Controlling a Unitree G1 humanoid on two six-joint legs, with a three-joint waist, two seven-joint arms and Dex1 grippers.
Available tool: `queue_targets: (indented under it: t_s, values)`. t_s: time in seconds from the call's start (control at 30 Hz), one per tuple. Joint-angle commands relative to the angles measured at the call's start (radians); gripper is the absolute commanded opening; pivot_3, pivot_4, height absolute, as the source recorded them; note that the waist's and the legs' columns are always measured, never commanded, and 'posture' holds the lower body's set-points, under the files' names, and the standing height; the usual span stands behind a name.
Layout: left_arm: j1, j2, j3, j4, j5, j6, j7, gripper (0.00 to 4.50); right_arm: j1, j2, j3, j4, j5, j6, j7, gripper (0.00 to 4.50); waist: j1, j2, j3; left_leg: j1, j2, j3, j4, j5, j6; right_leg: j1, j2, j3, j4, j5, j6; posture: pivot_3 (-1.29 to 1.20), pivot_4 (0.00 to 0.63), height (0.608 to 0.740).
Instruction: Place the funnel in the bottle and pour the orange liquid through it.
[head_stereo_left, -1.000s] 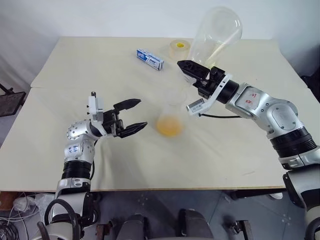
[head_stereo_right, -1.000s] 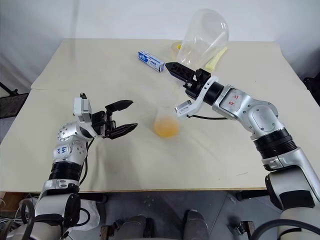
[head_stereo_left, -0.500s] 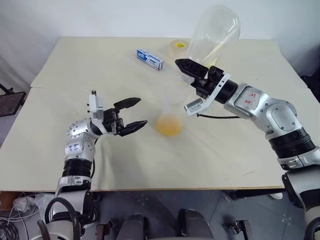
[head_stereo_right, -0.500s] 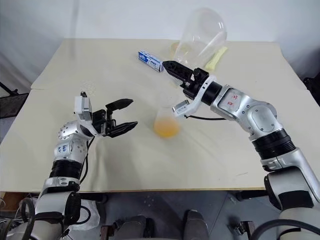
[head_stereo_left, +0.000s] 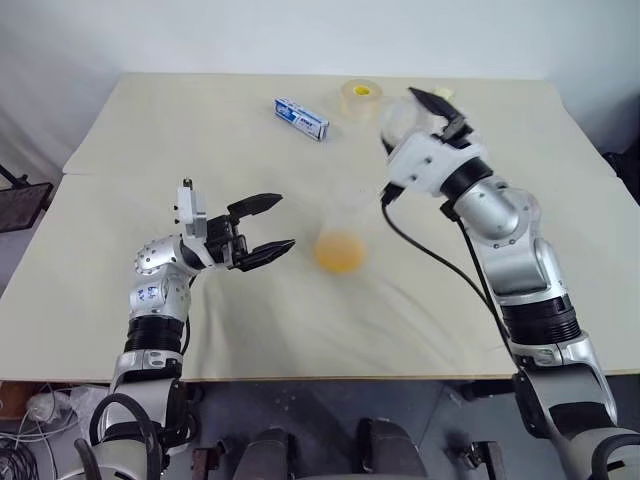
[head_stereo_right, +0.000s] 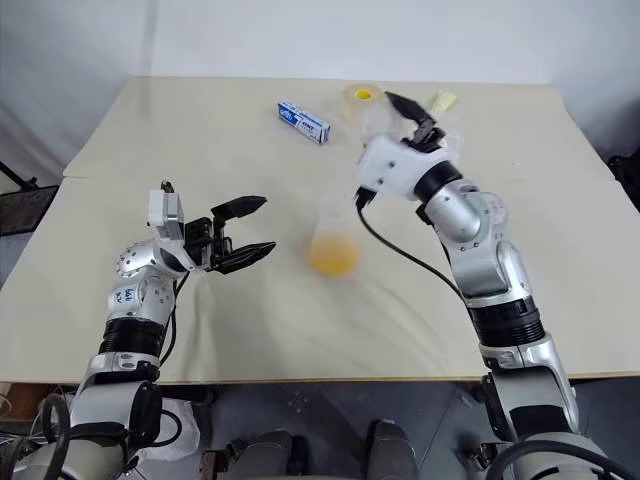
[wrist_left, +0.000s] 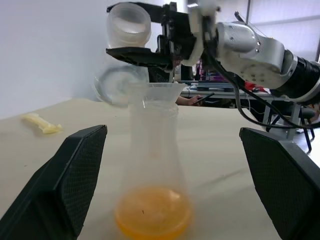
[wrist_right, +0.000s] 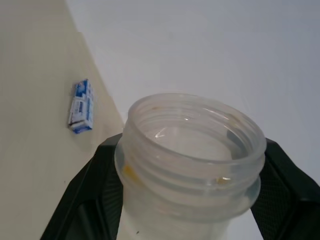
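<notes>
Two containers told your story: the bottle (head_stereo_left: 341, 236) stood mid-table with the funnel (wrist_left: 159, 93) seated in its neck and the orange liquid (wrist_left: 153, 218) pooled at its base, so pouring looked done. Your right gripper (head_stereo_left: 437, 112), at the bottle's two o'clock, was clamped on the emptied jar (wrist_right: 192, 155). Your left gripper (head_stereo_left: 266, 228), at nine o'clock, gaped wide, touching nothing.

table (head_stereo_left: 150, 120): cream, two joined tops | wall (head_stereo_left: 250, 35): plain white | floor (head_stereo_left: 20, 240): grey
</notes>
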Motion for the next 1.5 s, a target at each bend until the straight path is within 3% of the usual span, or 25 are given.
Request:
queue_targets:
  t_s: [0.03, 0.23, 0.43, 0.63, 0.8, 0.97, 1.27, 1.37, 1.5]
  values:
    - [-0.019, 0.013, 0.007, -0.007, -0.008, -0.005, 0.004, 4.50, -0.039, 0.023, -0.168, -0.026, 0.173, 0.236, 0.016, 2.84, 0.000, 0.000, 0.000, 0.000, 0.000, 0.000, 0.000, 0.000, 0.000, 0.000, 0.000, 0.000, 0.000, 0.000, 0.000, 0.00, 0.150, 0.740]
    - [-0.005, 0.032, -0.008, -0.022, 0.024, 0.018, 0.049, 4.50, -0.055, 0.006, -0.411, 0.069, 0.404, 0.477, -0.003, 2.84, -0.001, 0.000, 0.000, 0.000, -0.001, -0.001, -0.001, 0.000, 0.000, 0.000, 0.000, 0.000, 0.000, 0.000, 0.000, 0.00, 0.150, 0.740]
    - [0.015, 0.046, -0.018, -0.065, 0.044, 0.072, 0.134, 4.50, 0.037, -0.031, -0.496, 0.112, 0.503, 0.459, -0.006, 2.84, -0.003, 0.000, 0.000, 0.000, -0.002, 0.001, -0.002, 0.000, 0.000, -0.001, 0.000, 0.000, 0.000, 0.000, 0.000, 0.00, 0.150, 0.740]
    - [0.025, 0.063, -0.007, -0.128, 0.046, 0.175, 0.255, 4.50, 0.116, -0.022, -0.510, 0.151, 0.559, 0.384, -0.023, 2.84, -0.002, 0.000, 0.000, 0.001, -0.001, 0.001, -0.001, 0.000, 0.000, -0.001, 0.000, 0.001, 0.000, 0.000, 0.000, 0.00, 0.150, 0.740]
    - [0.018, 0.082, -0.001, -0.143, 0.057, 0.233, 0.343, 4.50, 0.142, -0.026, -0.483, 0.129, 0.587, 0.344, -0.029, 4.48, -0.001, 0.000, 0.000, 0.001, -0.001, 0.001, -0.001, 0.000, 0.000, 0.000, 0.000, 0.001, 0.000, 0.000, 0.000, 0.00, 0.150, 0.740]
    - [0.029, 0.101, -0.013, -0.181, 0.090, 0.308, 0.439, 4.50, 0.129, -0.051, -0.465, 0.077, 0.620, 0.323, -0.014, 4.48, -0.001, 0.000, 0.000, 0.001, -0.001, 0.001, -0.001, 0.000, 0.000, 0.000, 0.000, 0.001, 0.000, 0.000, 0.000, 0.00, 0.150, 0.740]
    - [0.084, 0.115, -0.011, -0.240, 0.059, 0.313, 0.375, 4.50, 0.029, -0.182, -0.404, -0.023, 0.721, 0.341, 0.161, 4.48, 0.000, 0.001, 0.000, 0.001, 0.000, 0.002, -0.001, 0.000, 0.000, 0.000, 0.000, 0.001, 0.000, 0.000, 0.000, 0.00, 0.150, 0.740]
    - [0.110, 0.143, -0.008, -0.247, 0.059, 0.289, 0.319, 4.50, 0.048, -0.232, -0.370, -0.104, 0.798, 0.391, 0.274, 4.48, -0.001, 0.001, 0.000, 0.001, -0.001, 0.002, -0.001, 0.000, 0.000, 0.000, 0.000, 0.001, 0.000, 0.000, 0.000, 0.00, 0.150, 0.740]
    - [0.142, 0.187, -0.002, -0.229, 0.066, 0.249, 0.254, 4.50, 0.107, -0.256, -0.367, -0.162, 0.828, 0.379, 0.318, 4.48, 0.002, 0.000, 0.000, 0.001, -0.001, 0.002, -0.001, 0.000, 0.000, 0.000, 0.000, 0.001, 0.000, 0.000, 0.000, 0.00, 0.150, 0.740]
